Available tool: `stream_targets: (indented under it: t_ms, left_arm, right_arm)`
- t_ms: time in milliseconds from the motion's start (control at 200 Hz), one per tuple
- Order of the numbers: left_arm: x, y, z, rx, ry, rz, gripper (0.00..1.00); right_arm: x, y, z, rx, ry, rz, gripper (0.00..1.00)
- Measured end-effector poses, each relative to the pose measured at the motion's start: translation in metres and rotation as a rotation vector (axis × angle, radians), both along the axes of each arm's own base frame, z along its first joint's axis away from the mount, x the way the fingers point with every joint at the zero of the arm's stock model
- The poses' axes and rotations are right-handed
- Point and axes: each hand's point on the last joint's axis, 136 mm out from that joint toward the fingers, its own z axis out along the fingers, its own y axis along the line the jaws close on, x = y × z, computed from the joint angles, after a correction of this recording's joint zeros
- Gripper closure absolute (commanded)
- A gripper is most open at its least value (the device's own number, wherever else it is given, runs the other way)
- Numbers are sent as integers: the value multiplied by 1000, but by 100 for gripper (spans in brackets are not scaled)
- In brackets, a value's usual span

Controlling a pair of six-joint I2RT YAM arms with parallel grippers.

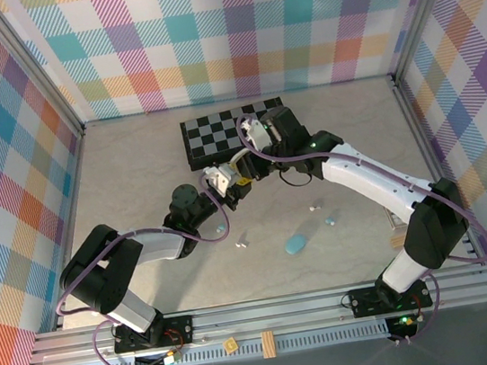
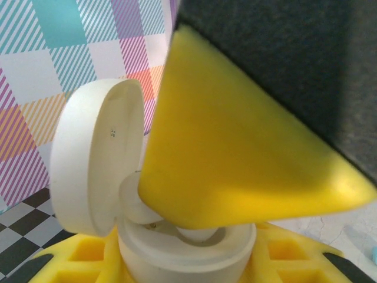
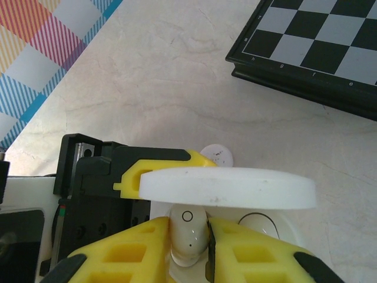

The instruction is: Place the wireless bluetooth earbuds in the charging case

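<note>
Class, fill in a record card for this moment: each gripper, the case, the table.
Left gripper: shut on the white charging case, at its base
Right gripper: shut on a white earbud, right over the case's base
Case lid: open
On the table: blue case, loose earbuds, chessboard at the back

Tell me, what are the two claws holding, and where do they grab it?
The left claw grips the open white case by its base. The right claw pinches a white earbud by its sides, right over the case.
</note>
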Motion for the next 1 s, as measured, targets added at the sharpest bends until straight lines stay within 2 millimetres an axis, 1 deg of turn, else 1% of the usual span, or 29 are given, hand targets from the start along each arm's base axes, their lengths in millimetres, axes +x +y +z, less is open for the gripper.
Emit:
stream_targets:
  t_ms: [130, 295, 425, 515, 700, 790, 875, 935, 1000]
  left_arm:
    - [0, 0, 0, 0, 0, 1, 63]
    - [1, 0, 0, 0, 2, 6, 63]
    - [1, 1, 0, -2, 2, 9, 63]
    - [2, 1, 0, -3, 2, 15, 63]
    - [2, 2, 2, -6, -3, 17, 63]
    - [1, 1, 3, -7, -7, 15, 63]
    - [-1, 0, 4, -2, -18, 2, 63]
    - [-3, 0, 4, 5, -29, -10, 63]
    - [-6, -1, 4, 7, -36, -21, 63]
  right_arm:
    - [-1, 1, 0, -2, -1, 1, 75]
    - [-3, 3, 1, 0, -4, 16, 59]
    - [-6, 3, 5, 4, -17, 22, 54]
    - [-9, -1, 13, 13, -33, 20, 53]
    - [-17, -13, 33, 33, -84, -1, 51]
    - [-18, -20, 41, 39, -114, -26, 47]
    - [-14, -26, 45, 40, -134, -67, 39]
    - [-8, -30, 47, 39, -141, -109, 28]
    - [-2, -36, 46, 32, -142, -150, 22]
